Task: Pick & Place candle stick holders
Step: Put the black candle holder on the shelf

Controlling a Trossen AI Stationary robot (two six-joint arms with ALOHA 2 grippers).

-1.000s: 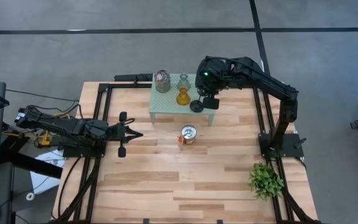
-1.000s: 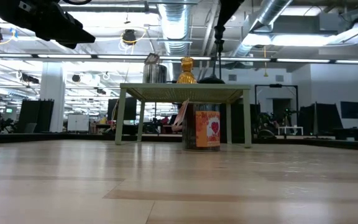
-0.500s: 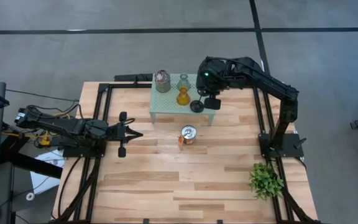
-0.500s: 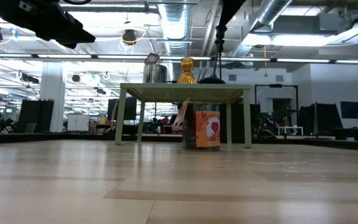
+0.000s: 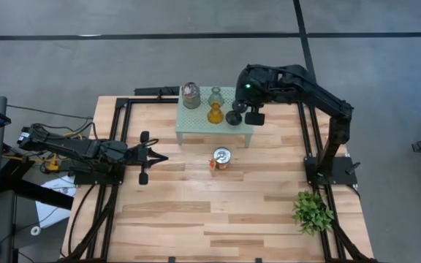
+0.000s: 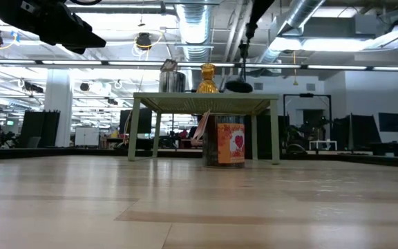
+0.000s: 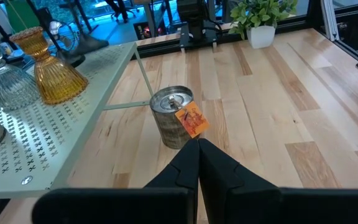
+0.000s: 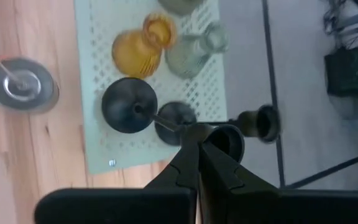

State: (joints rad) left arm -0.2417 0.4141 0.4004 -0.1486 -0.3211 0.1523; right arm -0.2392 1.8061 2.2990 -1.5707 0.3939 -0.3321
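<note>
The black slim-stemmed stick holder (image 5: 234, 117) is in my shut right gripper (image 5: 253, 114) over the right end of the pale green mesh stand (image 5: 196, 130). Its round base (image 6: 239, 86) shows just above the stand's top. The amber glass (image 5: 215, 113), the clear glass (image 5: 215, 95) and the silvery jar (image 5: 191, 95) stand on the stand. The orange-and-silver tin (image 5: 221, 158) stands on the table in front of it. My left gripper (image 5: 156, 157) is shut and empty at the table's left. A dark disc (image 8: 176, 118) shows beside the stem; what it is I cannot tell. My right gripper pinches the black stick holder's thin stem (image 8: 166, 122) between its two fingers, well up from the round base (image 8: 129, 104). The fingers come from above. The holder hangs below them, near upright, its base (image 6: 239, 86) a little tilted and barely clear of the stand's top.
A leafy green plant (image 5: 313, 212) stands at the table's near right corner. Black frame rails (image 5: 119, 139) run along the table's left and right sides. Bare wood lies in front of the tin.
My right gripper has gone a little toward the table's right and far edges, still shut on the black stick holder. The holder's base has shifted with it along the stand's right end and now sits slightly higher and tilted.
</note>
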